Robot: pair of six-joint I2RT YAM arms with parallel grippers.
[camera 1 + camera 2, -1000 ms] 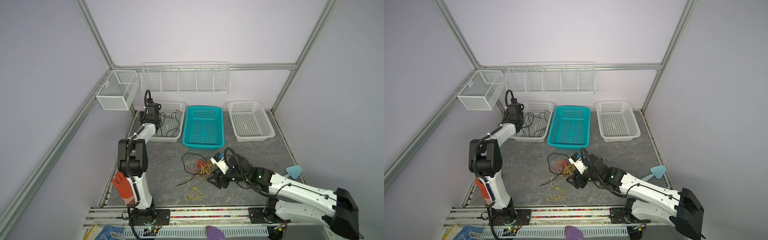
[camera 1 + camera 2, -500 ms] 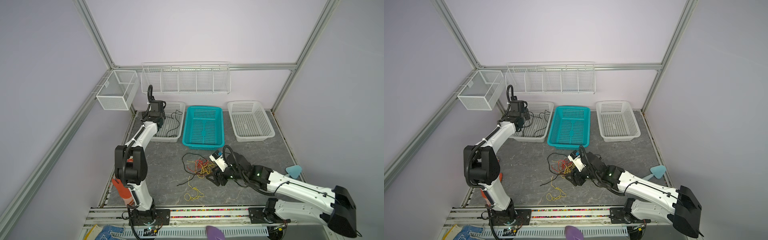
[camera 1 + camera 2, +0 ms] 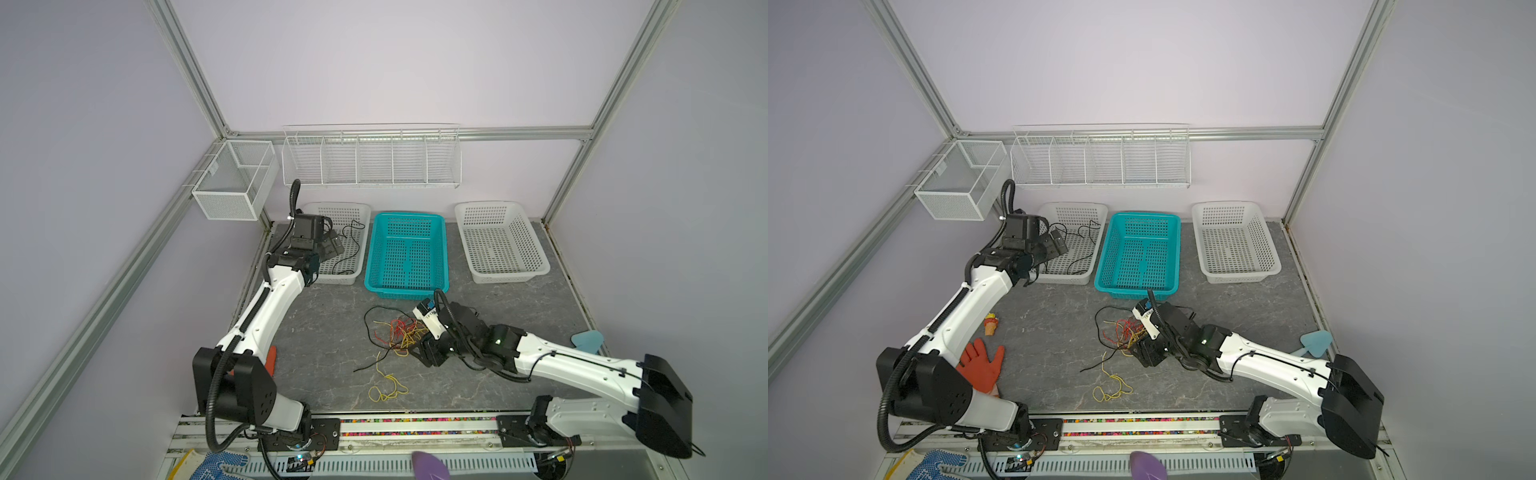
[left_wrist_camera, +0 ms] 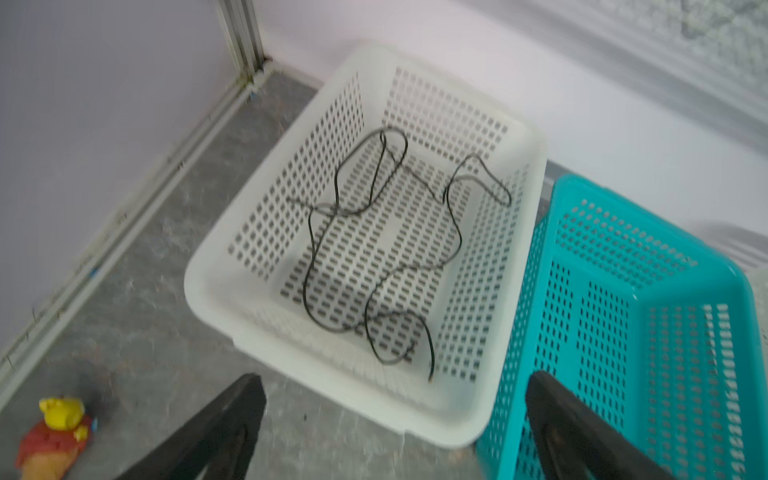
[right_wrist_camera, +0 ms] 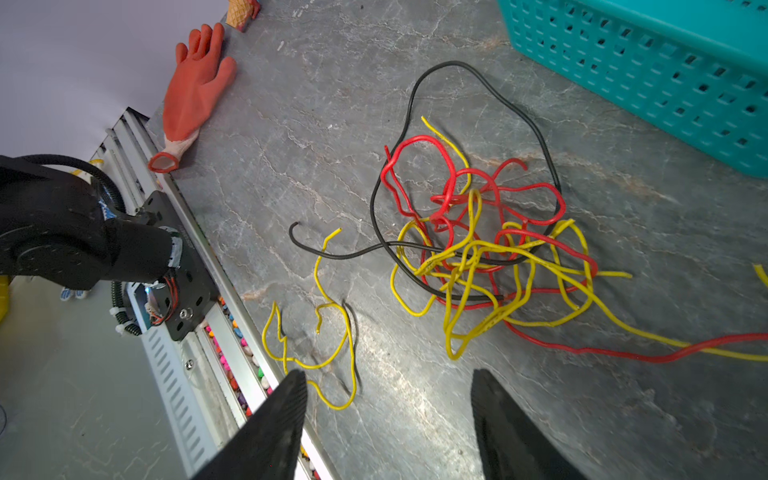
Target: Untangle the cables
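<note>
**Near edge:** a loose yellow cable (image 3: 386,388) is laid in loops on the table (image 3: 328,328).

**Just beyond:** a tangle (image 5: 478,249) of red, yellow and black cables is spread at mid-table. The right gripper (image 5: 386,376) is held low just right of the tangle, with its jaws apart and nothing between them.

**Farther, centre:** a teal basket (image 3: 370,257) is set.

**Far left:** a black cable (image 4: 455,224) is coiled inside a white basket (image 4: 195,282). The left gripper (image 4: 392,376) is held above this basket, with its jaws spread wide and empty.
</note>
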